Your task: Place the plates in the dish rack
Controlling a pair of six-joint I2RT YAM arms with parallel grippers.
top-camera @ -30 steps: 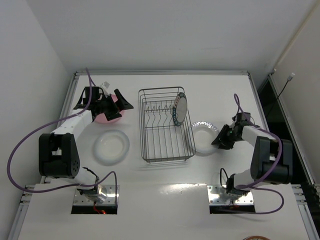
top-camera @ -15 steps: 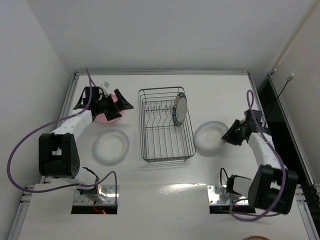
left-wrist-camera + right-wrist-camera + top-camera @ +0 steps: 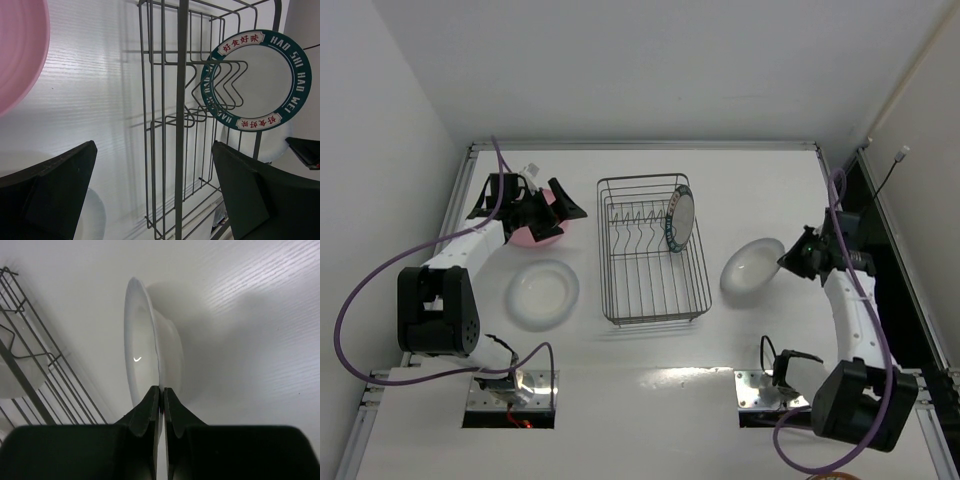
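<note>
Plate (image 3: 750, 268), plain white, tilts, pinched by right gripper (image 3: 161, 389).

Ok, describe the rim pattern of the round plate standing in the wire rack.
Dark teal rim with white letters, red characters; best in left wrist view.

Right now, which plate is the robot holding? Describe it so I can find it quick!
Find the wire dish rack in the middle of the table. Just to its right, a plain white plate is tipped up, its rim pinched by the right arm's fingers. The other plain white plate lies flat left of the rack, untouched.
</note>
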